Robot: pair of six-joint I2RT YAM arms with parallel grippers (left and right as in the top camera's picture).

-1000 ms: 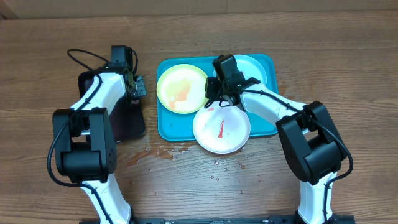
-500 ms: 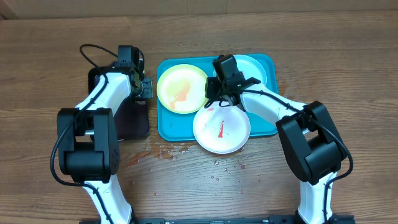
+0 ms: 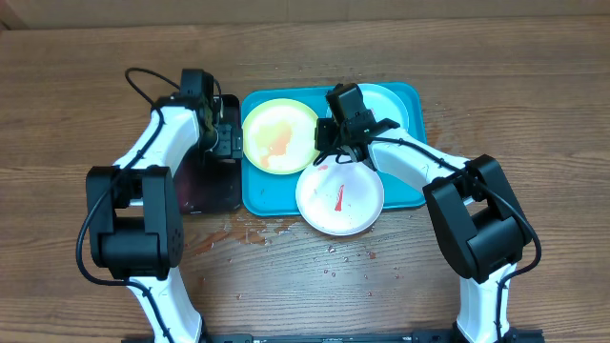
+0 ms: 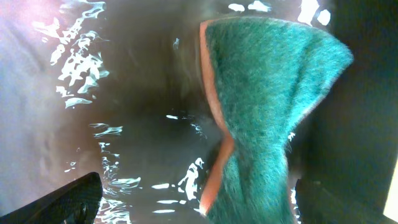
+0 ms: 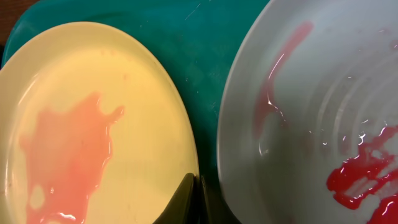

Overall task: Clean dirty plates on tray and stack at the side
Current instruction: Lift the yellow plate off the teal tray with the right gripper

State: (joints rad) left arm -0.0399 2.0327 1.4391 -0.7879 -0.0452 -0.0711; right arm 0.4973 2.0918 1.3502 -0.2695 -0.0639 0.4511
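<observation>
Left gripper (image 3: 229,143) slid nearer the yellow-green plate (image 3: 278,135), smeared pale orange-red.

Plate count is three: one yellow-green plate (image 3: 278,135), one white plate (image 3: 340,198) at lower middle, and one mint green plate (image 3: 393,103) half hidden at the upper right. Trays make two, one turquoise tray (image 3: 255,195) and one black tray (image 3: 210,186) left of it, plus a single green sponge (image 4: 267,106). Two robot arms, a left arm (image 3: 157,143) and a right arm (image 3: 410,167).

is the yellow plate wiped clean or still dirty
Still dirty: the yellow-green plate has a broad pinkish-red smear across its middle, clear in the right wrist view and overhead.
</observation>
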